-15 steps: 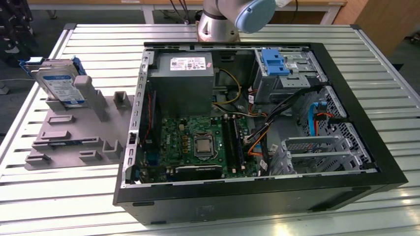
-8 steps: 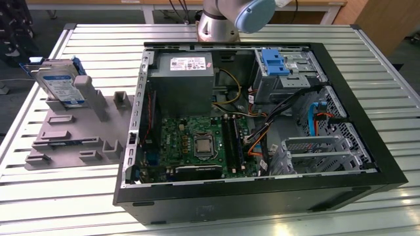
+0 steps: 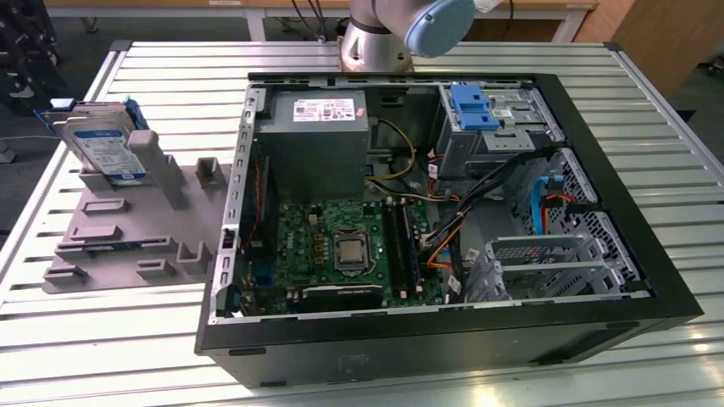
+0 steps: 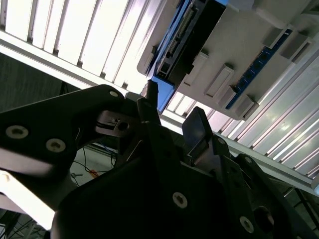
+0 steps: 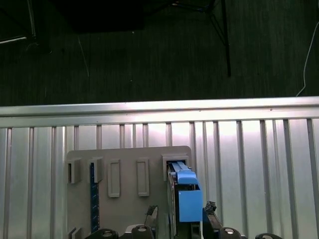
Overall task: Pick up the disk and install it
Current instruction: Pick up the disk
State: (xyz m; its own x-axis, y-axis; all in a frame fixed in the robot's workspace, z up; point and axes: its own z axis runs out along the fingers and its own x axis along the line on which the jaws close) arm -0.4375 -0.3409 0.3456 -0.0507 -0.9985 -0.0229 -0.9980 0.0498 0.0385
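The disk (image 3: 100,144) stands upright in the grey holder (image 3: 114,242), the tool (image 5: 180,209) spread open near it.

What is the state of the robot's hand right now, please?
Hand: open, holding nothing, close to the disk standing in the grey holder.

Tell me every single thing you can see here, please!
disk: one, silver with a white-and-blue label and blue rails, standing upright in the holder
holder: one, grey, on the table at the exterior view's left
computer case: one, black, open, lying on the table
power supply: one, grey with a white sticker, inside the case
motherboard: one, green, on the case floor
bracket: one, blue, flat on the metal drive cage at the case's far side
table: one, silver, slatted, under everything
robot arm: one, grey with a light-blue cap, behind the case
gripper: one, black, fingers apart, facing the holder and disk
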